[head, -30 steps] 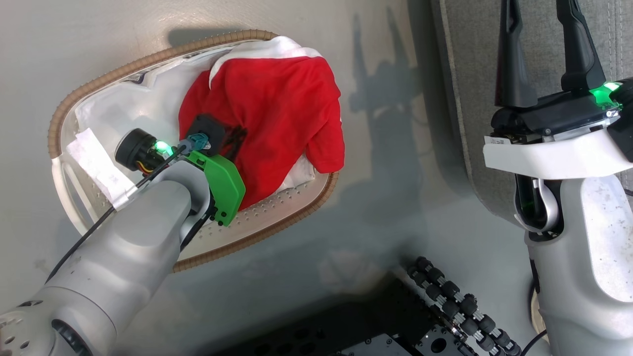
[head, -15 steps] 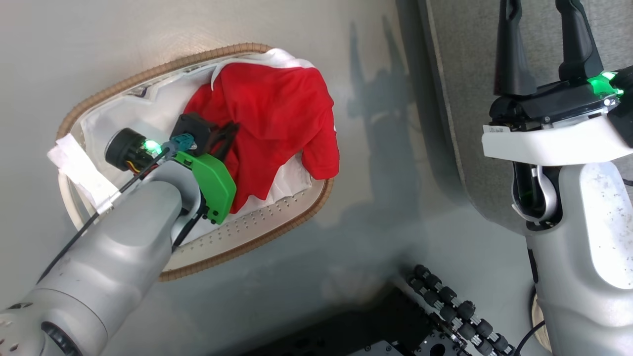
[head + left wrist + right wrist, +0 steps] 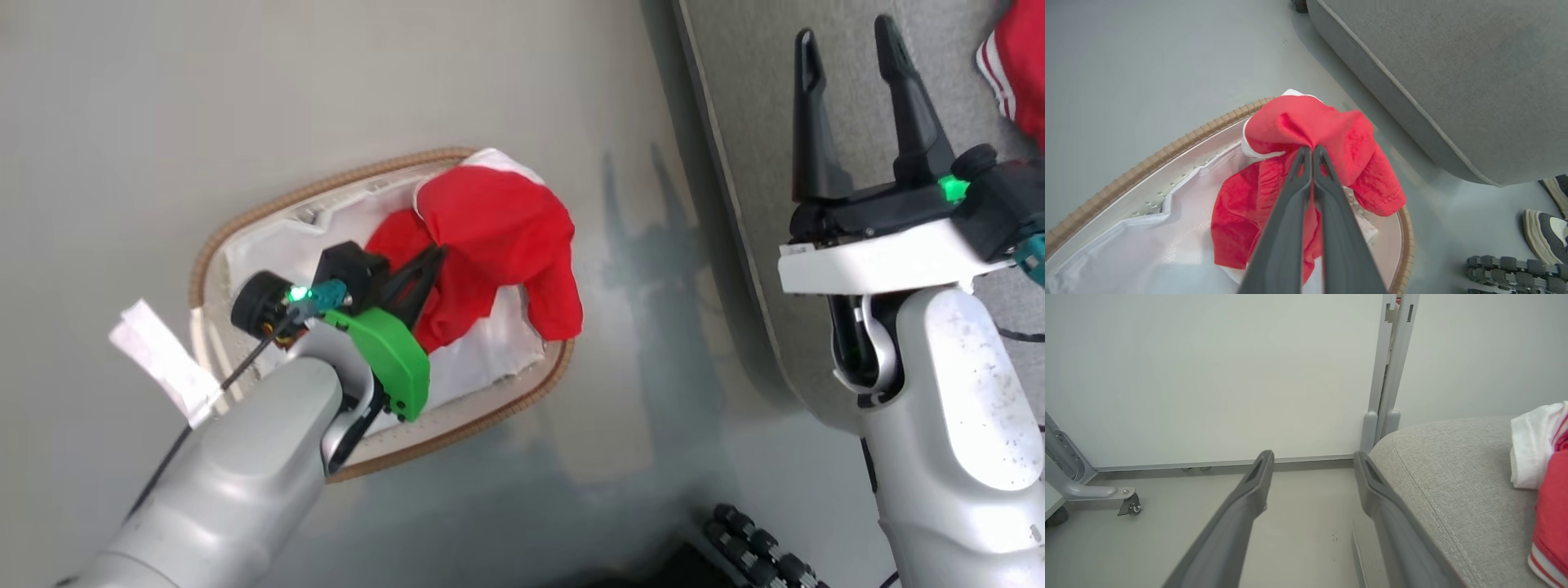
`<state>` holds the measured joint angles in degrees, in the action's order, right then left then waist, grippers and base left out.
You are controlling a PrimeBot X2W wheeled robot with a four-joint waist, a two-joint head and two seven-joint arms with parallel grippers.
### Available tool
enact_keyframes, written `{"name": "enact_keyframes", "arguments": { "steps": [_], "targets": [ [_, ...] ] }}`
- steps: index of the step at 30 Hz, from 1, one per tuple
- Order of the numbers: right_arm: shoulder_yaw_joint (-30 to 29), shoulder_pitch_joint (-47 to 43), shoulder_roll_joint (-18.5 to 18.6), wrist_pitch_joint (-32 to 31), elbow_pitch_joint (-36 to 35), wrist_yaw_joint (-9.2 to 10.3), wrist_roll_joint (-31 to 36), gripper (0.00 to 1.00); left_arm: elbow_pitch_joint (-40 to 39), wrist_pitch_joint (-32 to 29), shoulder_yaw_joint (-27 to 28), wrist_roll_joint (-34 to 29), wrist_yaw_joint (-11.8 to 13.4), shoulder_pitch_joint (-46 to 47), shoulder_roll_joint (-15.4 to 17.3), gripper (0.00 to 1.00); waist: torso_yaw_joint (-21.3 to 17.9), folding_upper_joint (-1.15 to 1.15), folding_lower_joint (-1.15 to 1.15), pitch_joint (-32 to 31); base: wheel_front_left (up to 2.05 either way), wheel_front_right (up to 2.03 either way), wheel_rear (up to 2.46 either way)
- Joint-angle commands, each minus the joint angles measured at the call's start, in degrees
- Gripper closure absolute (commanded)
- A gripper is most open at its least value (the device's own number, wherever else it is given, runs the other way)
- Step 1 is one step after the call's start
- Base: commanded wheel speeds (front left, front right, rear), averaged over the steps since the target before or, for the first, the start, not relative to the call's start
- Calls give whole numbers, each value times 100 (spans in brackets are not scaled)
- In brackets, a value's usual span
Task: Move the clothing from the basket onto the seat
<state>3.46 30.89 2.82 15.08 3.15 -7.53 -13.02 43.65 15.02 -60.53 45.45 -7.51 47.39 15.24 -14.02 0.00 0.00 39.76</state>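
Note:
The white basket [image 3: 245, 220] with a brown woven rim and cloth liner stands on the floor at left. A red garment [image 3: 498, 237] rises bunched out of it, one sleeve draped over the far rim. My left gripper [image 3: 437, 253] is shut on a fold of it; in the left wrist view the fingertips [image 3: 1311, 149] pinch the red garment [image 3: 1331, 130] above the basket [image 3: 1167, 143]. My right gripper [image 3: 849, 37] stands open over the grey seat [image 3: 751, 98], nothing between its fingers [image 3: 1312, 455]. More red and white clothing [image 3: 1547, 498] lies on the seat [image 3: 1445, 477].
A person's shoes [image 3: 1543, 237] and my base's dark rollers [image 3: 1506, 265] are on the floor near the seat's corner. A white tag [image 3: 159, 359] hangs off my left arm's cable. A grey post [image 3: 1388, 375] and a castor foot [image 3: 1128, 504] stand by the wall.
My left gripper has closed on the red garment and pulled it up into a bunch. The head camera has shifted, so the whole picture has moved. The right gripper stays open.

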Motion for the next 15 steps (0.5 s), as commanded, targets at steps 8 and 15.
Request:
{"name": "enact_keyframes", "arguments": {
  "steps": [8,15],
  "targets": [
    [66,-452,24,12,363,8,174,0,-738,21,1146,-860,7,-864,-133,100,782,0,0,-1372,0,0,0],
    [107,-832,25,12,628,8,199,0,-1400,20,1889,-1468,6,-1412,-251,100,1000,0,0,-2005,0,0,0]
  ]
}}
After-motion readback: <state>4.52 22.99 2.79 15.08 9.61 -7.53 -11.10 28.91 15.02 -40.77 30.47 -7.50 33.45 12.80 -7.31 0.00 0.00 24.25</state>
